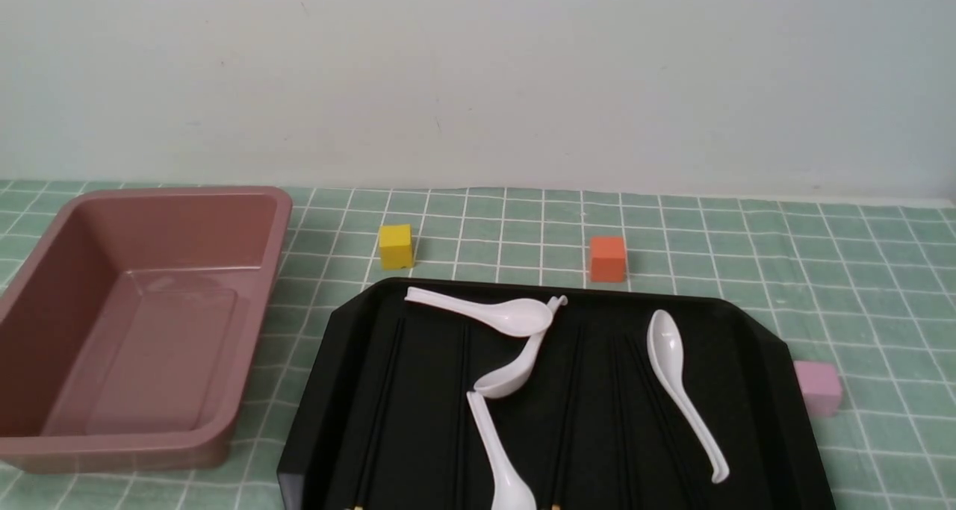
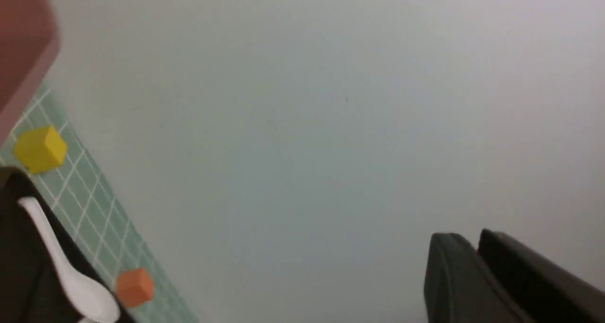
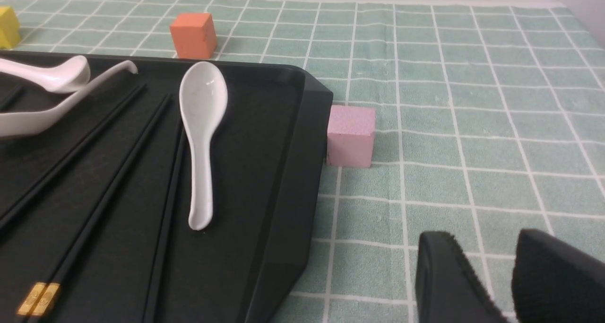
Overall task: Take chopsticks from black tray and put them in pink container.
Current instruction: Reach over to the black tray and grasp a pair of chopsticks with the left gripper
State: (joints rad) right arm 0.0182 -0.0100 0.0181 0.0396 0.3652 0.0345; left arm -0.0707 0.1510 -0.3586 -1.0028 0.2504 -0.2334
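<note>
Left tool (image 2: pixel 472 240): fingertips pressed together, nothing visible between them. Right tool (image 3: pixel 479 238): fingertips spread, nothing in the gap. Neither arm shows in the front view, so you can't fix the exact reach.

The chopsticks lie in the black tray (image 1: pixel 769 413). Take the leftmost chopstick (image 1: pixel 381 405) first: it's on the container side, so your left arm looks like the nearer pick. Your left wrist view is mostly wall, so that tool likely needs to swing down toward the tray, then spread before gripping. The stick's long axis runs near to far, far end leaning slightly right, gold band (image 1: pixel 358 507) at the near end; set the jaws to close across it, side to side.

The other chopsticks run mostly near to far too; the rightmost chopstick (image 1: pixel 661 420) slants the other way, close beside a white spoon (image 1: pixel 676 375). More white spoons (image 1: pixel 497 312) share the tray, so watch for snagging one.

Pink container (image 1: pixel 175 346): left of the tray, apart from it; no chopsticks seen inside, so probably all transfers remain. Pink cube (image 1: pixel 818 387) sits beside the tray's right side. Yellow cube (image 1: pixel 396 246) and orange cube (image 1: pixel 607 258) are beyond its far rim on the tabletop (image 1: pixel 889 308).
</note>
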